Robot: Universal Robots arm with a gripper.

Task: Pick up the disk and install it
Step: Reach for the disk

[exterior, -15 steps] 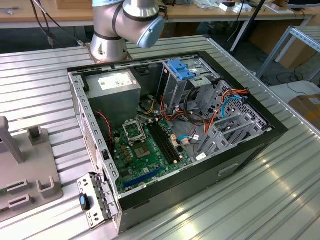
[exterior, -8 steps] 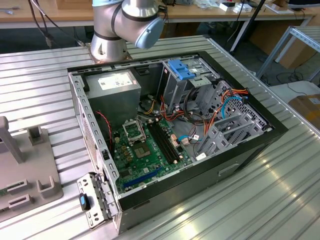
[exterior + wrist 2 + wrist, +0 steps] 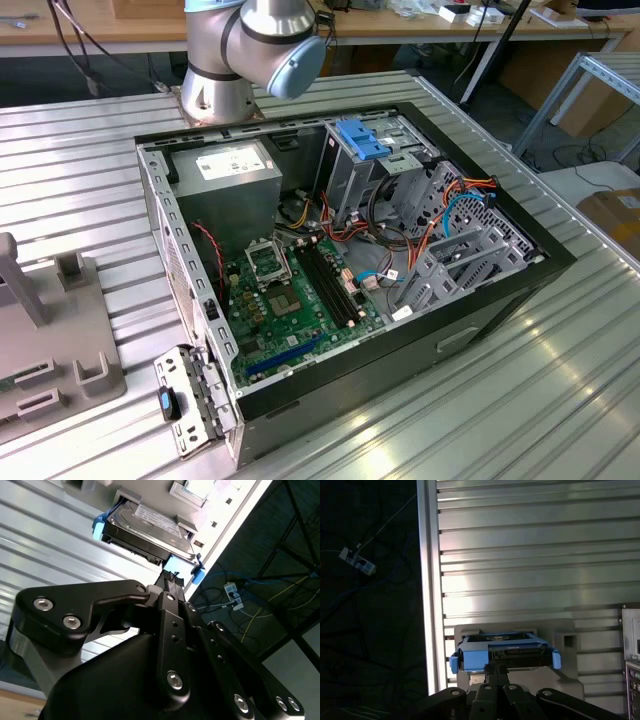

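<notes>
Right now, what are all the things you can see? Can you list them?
disk: one, black with blue side rails, in the grey holder.
holder: one, grey, on the table near its edge.
table: one, silver slatted metal, under the holder.
computer case: one, black, open, on the table.
circuit board: one, green, inside the case.
metal box: one, grey with a white label, inside the case.
latch: one, light blue, inside the case.
power strip: one, white, on the floor.
arm: one, silver, behind the case.
hand: one, black, close to the disk's edge.
</notes>
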